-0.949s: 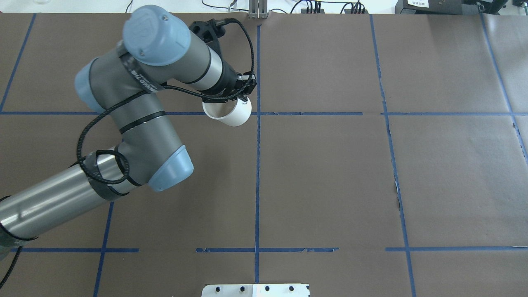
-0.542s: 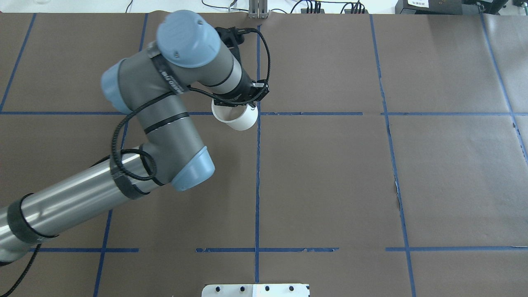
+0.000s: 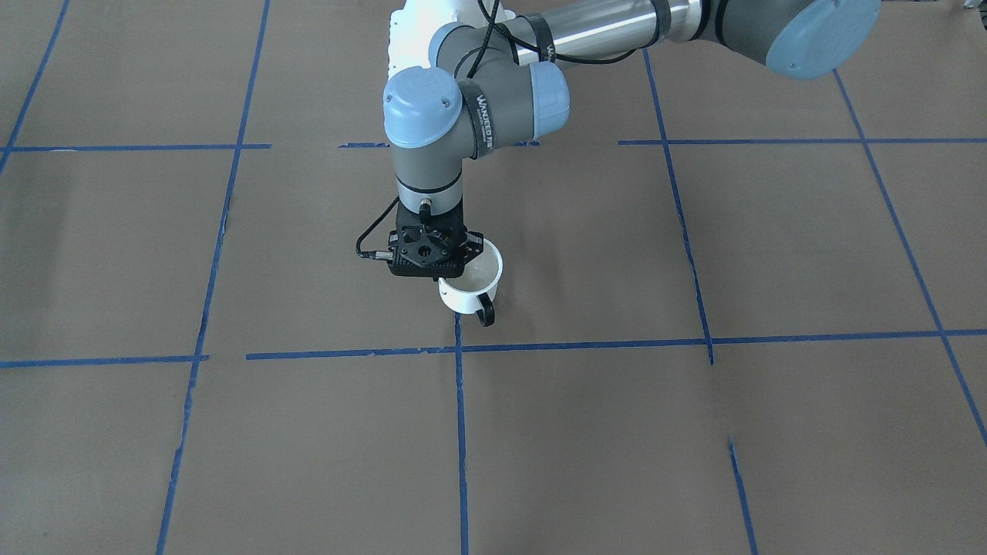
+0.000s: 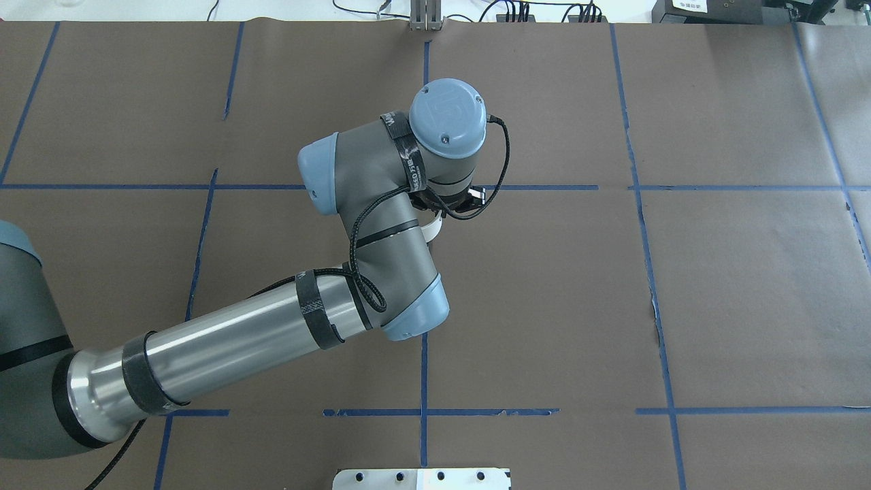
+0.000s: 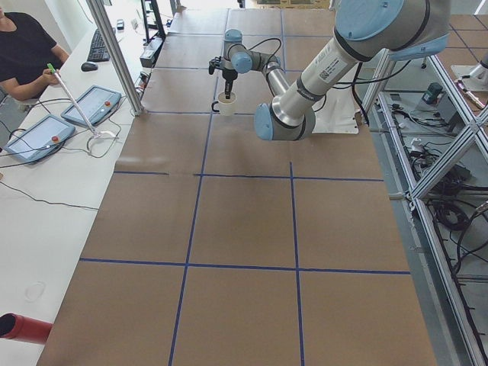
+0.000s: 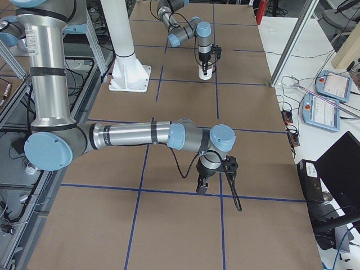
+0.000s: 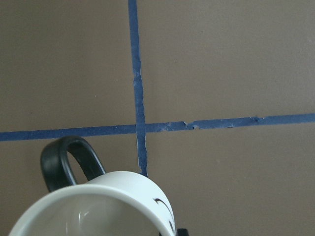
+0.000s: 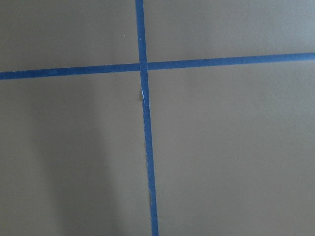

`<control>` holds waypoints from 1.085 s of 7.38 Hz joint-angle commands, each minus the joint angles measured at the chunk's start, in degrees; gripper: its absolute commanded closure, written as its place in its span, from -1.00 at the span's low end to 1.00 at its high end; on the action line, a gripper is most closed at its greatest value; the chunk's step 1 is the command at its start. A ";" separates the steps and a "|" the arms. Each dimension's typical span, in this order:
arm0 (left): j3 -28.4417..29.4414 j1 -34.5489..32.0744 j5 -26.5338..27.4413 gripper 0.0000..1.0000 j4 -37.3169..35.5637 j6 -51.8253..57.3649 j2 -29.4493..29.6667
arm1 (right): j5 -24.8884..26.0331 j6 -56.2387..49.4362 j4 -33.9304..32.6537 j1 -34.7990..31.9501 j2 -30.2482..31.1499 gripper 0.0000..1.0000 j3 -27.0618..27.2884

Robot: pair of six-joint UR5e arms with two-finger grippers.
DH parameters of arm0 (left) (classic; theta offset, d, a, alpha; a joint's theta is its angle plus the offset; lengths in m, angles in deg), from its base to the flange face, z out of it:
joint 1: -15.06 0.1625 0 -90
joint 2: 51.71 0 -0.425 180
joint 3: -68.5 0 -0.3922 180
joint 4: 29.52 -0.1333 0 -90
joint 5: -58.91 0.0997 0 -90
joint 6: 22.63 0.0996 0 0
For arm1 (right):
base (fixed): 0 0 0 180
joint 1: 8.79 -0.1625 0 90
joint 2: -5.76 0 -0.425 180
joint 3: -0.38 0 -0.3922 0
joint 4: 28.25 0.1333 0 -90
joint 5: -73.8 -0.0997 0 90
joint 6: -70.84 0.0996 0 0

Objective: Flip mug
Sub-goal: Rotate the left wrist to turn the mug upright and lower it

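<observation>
You have even, diffuse light from above in every view, with no hard shadows. Under the mug [image 3: 463, 299] you see only a faint, soft shadow on the table [image 3: 694, 432]. The overhead picture renders the table darker than the front one does, and its top edge is blown out white. The steel tube [image 4: 231, 354] carries a bright streak. In your left wrist view the mug is close, slightly soft and cut by the frame, with a small glint inside. Both side views bend straight lines near their edges.
</observation>
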 commanded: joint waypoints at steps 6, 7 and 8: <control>0.28 2.98 2.46 -1.00 0.56 1.40 -0.22 | 0.00 0.00 0.00 0.00 0.01 -1.00 0.07; 0.10 2.89 2.46 -1.00 0.56 1.40 -0.31 | 0.00 0.00 0.00 0.00 0.01 -1.00 0.07; -0.94 2.81 2.37 -1.00 0.38 1.49 -0.31 | 0.00 0.00 0.00 0.00 -0.07 -1.00 -0.01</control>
